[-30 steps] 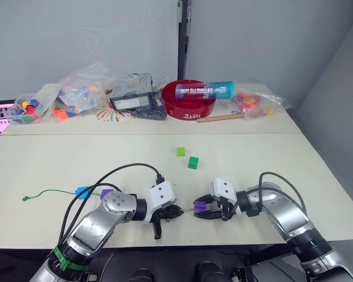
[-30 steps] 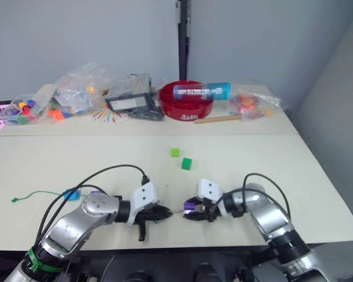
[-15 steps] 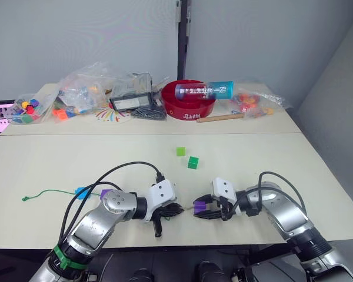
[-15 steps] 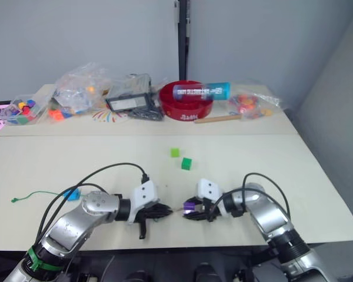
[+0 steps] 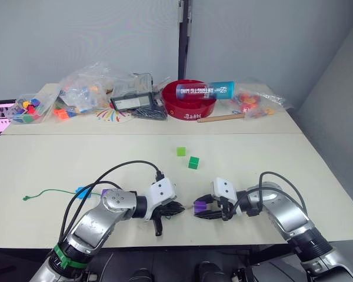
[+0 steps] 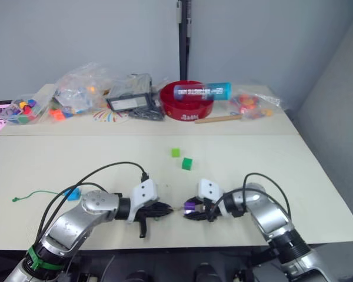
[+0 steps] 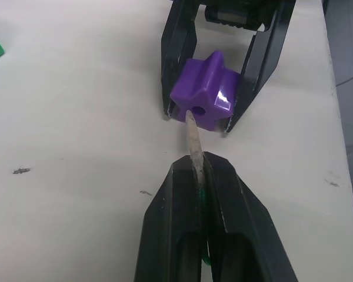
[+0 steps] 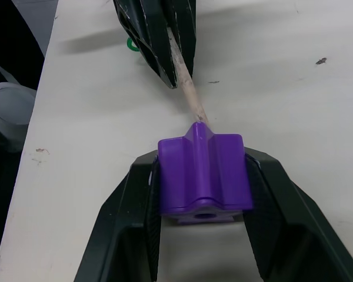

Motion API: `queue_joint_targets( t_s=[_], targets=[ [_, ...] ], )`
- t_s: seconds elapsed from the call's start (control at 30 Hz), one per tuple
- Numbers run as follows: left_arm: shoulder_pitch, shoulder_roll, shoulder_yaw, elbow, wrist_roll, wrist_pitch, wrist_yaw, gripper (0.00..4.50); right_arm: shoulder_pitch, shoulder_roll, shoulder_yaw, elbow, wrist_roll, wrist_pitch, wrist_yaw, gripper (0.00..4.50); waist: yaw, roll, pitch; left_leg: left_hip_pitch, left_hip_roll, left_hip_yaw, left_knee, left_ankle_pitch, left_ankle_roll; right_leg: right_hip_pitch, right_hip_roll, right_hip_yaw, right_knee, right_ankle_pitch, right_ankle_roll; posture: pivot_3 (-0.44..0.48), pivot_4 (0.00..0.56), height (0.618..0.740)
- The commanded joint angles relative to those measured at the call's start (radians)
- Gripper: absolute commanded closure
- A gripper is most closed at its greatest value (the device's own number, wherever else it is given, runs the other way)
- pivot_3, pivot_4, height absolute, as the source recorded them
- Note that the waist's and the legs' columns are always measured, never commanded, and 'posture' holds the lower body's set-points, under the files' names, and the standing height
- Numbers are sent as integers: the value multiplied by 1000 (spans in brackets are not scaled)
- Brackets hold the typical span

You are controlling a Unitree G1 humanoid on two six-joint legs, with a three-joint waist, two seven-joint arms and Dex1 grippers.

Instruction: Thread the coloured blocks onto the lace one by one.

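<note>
Near table edge: right gripper (image 8: 203, 188) clamped on the purple ridged plastic block (image 7: 204, 98). Left gripper (image 7: 197, 176) pinched shut on the thin green lace (image 5: 57, 191), its pale stiff tip (image 7: 193, 140) at the block's hole. Block light, slick; grip lace close behind the tip.

A purple block (image 7: 205, 97) sits between the black fingers (image 7: 265, 56) of the right pincer (image 7: 198, 122). The lace (image 7: 194, 144) clamped in the black left pincer (image 7: 197, 170) has a pale beige tip and a green cord behind it. The desk (image 7: 70, 129) is cream.
</note>
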State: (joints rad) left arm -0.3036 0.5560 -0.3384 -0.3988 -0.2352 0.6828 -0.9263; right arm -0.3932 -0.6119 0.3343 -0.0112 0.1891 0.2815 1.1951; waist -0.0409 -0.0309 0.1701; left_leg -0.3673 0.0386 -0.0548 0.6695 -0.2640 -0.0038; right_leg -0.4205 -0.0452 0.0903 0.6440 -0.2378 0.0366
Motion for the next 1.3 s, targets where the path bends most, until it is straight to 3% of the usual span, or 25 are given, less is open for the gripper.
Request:
queue_joint_targets(
  t_s=[0.03,0.4,0.7,1.0,1.3],
  targets=[
    [-14,-5,-3,-59,-43,-7,-22,4500,9,-2,13,30,-43,6,-27,3113,-1,0,0,0,0,0,0,0,0,0,0,0,0,0,0,0,150,731],
    [-22,-22,-9,-37,-31,-20,-3,4500,8,-1,15,26,-40,9,-24,3113,-1,0,0,0,0,0,0,0,0,0,0,0,0,0,0,0,150,731],
    [-60,-60,-109,102,29,-146,-49,4500,1,3,12,11,-31,19,-24,3113,3,0,0,0,0,0,0,0,0,0,0,0,0,0,0,0,150,731],
    [-117,-164,-163,177,75,-201,-63,4500,-1,13,14,7,-35,26,-35,3113,4,0,0,0,0,0,1,0,0,1,0,0,0,0,0,0,150,731],
    [-126,-148,-159,165,95,-176,-81,4500,-2,31,14,6,-41,27,-48,3113,4,0,0,0,-1,0,1,0,0,1,0,0,0,0,0,0,150,731]
  ],
)
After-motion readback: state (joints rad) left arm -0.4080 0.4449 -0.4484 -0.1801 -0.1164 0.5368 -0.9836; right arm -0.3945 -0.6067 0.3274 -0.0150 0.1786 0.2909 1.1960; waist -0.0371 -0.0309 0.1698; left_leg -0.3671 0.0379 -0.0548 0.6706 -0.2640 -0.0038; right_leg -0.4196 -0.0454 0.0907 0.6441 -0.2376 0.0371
